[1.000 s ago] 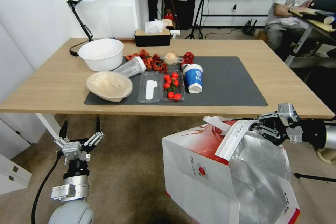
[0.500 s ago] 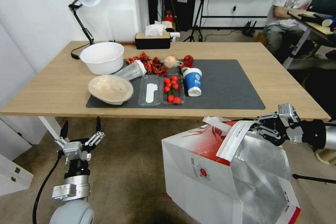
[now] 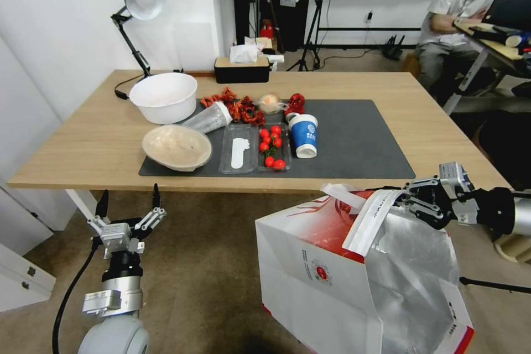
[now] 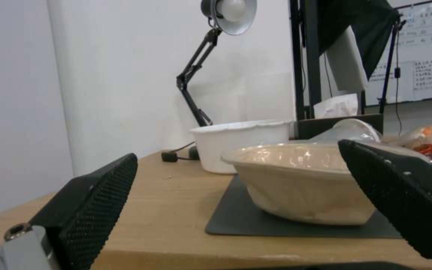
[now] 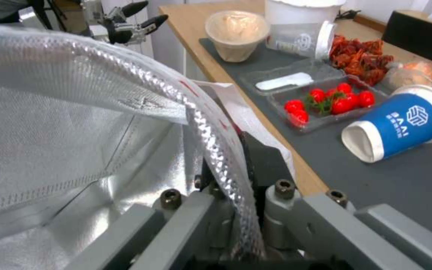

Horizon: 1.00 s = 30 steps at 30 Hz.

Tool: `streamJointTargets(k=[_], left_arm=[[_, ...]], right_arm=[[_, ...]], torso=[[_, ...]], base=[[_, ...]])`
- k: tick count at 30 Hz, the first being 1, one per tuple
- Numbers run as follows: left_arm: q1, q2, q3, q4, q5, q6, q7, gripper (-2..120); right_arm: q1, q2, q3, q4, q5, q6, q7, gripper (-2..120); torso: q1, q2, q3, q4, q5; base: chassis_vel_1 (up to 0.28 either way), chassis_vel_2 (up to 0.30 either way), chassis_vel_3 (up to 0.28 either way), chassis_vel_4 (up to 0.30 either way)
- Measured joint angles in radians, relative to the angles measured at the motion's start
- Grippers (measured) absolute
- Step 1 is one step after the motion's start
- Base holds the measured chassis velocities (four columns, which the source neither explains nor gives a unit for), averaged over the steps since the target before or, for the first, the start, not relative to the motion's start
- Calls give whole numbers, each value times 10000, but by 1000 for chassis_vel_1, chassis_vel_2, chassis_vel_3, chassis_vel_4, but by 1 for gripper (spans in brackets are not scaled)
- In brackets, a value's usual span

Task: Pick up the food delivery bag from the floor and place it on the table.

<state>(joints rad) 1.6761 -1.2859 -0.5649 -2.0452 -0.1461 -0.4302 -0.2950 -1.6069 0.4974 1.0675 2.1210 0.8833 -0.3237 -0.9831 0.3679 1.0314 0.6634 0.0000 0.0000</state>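
Right gripper (image 3: 406,203), lower right of the head view: fingers clamped together on the foil rim and white strap handle (image 3: 369,220) of the food delivery bag (image 3: 354,274). The right wrist view confirms it, with the silver lining pinched between the closed fingers (image 5: 256,165).

The bag hangs from that grip in the lower centre-right of the head view, in front of the near edge of the surface (image 3: 83,138) and lower than it. Whether its base has cleared the floor (image 3: 210,265) cannot be told; the bottom corner runs out of frame. The bag is tilted, its mouth opened toward the right arm, its long axis roughly across the frame.

Governing relation: the surface lies above and beyond the bag, toward the top of the frame. The bag's top edge sits just below the surface's front edge, so in my judgement it must rise well higher before it can pass over.

Landing area: the dark mat (image 3: 359,138) is bare to the right of the blue paper cup (image 3: 305,135). Left of the cup lie the tomato tray (image 3: 271,146) and bowls (image 3: 177,146).

Left gripper (image 3: 128,215), lower left of the head view: fingers spread wide, holding nothing, well apart from the bag. The right arm is the only one engaged.

Risk, as judged: a single pinch on a thin rim may slip or tear.
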Motion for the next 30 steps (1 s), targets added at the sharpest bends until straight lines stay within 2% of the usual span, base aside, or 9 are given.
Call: streamJointTargets(k=[13, 17, 30], left_arm=[[25, -13, -9, -58, -7, -29, -3, 100], [20, -1, -15, -58, 13, -232, 6, 100], [30, 10, -80, -114, 64, 12, -161, 100]], right_arm=[[-50, 41, 84, 47, 38, 8, -3, 0], [-57, 41, 90, 56, 41, 14, -5, 0], [-108, 124, 128, 155, 60, 14, -19, 0]], torso=[[278, 628, 353, 0, 0], [366, 819, 451, -1, 1], [424, 910, 486, -1, 1]], base=[[0, 0, 0, 0], [0, 0, 0, 0], [0, 0, 0, 0]])
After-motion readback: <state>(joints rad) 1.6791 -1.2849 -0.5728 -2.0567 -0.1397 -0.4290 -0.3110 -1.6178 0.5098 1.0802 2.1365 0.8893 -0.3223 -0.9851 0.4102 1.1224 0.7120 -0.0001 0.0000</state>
